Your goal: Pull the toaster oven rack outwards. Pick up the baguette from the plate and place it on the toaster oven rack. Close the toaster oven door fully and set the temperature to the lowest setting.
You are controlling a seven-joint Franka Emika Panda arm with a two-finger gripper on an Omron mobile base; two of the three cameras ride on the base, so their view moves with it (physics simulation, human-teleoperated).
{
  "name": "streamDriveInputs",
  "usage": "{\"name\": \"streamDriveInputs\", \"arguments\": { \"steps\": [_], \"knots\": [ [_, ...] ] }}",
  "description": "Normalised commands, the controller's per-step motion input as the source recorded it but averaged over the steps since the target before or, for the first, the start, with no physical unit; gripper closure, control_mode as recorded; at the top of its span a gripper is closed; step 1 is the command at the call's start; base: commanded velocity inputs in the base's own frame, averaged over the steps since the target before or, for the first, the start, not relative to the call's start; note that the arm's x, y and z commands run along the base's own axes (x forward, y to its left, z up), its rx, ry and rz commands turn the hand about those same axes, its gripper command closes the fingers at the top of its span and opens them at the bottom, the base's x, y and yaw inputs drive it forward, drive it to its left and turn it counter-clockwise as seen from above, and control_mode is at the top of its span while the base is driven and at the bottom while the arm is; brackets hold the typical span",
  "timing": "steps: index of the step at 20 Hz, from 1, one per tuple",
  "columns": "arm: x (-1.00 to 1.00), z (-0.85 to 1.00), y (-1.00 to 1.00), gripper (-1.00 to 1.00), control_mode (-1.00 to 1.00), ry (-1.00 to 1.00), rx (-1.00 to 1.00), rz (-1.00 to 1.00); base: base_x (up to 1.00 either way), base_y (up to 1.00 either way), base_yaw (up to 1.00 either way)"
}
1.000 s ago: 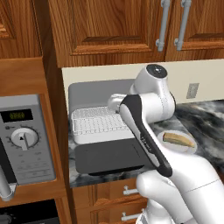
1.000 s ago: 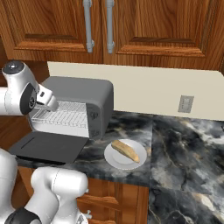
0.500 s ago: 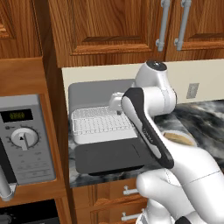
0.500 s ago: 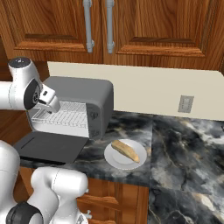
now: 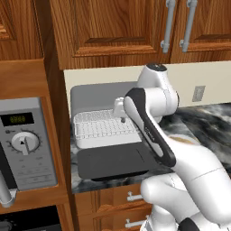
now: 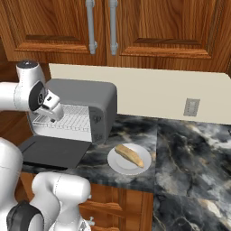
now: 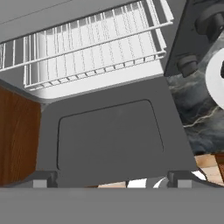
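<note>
The gripper (image 6: 57,113) is spread wide, empty, above the dropped door (image 5: 118,162). The rack (image 7: 92,43) is seen in the toaster oven (image 6: 85,94) mouth. The baguette (image 6: 129,155) is left on the plate (image 6: 118,166); it is best approached from above and pinched mid-loaf.

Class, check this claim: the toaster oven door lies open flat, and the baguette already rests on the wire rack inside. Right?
Not quite. The toaster oven door does lie open, but the baguette is on the white plate beside the oven, not on the toaster oven rack; the right base view shows it.
</note>
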Motion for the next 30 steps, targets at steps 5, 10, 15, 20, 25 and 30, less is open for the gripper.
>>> {"name": "streamDriveInputs", "arguments": {
  "steps": [5,10,15,20,25,30],
  "knots": [
    [0.05,-0.51,0.00,-1.00,-1.00,-0.02,0.00,-0.02,0.00,0.00,0.00],
    [0.04,-0.41,0.00,-1.00,-1.00,-0.17,0.00,0.00,0.00,0.00,0.00],
    [0.12,-0.06,0.16,-1.00,-1.00,-0.07,0.00,0.01,0.00,0.00,0.00],
    [0.20,0.00,0.22,-1.00,-1.00,-0.08,0.00,0.00,0.00,0.00,0.00],
    [0.27,0.00,0.24,-1.00,-1.00,0.00,-0.04,0.00,0.00,0.00,0.00],
    [0.42,0.00,0.19,-1.00,-1.00,0.00,-0.11,0.00,0.00,0.00,0.00]
  ]
}}
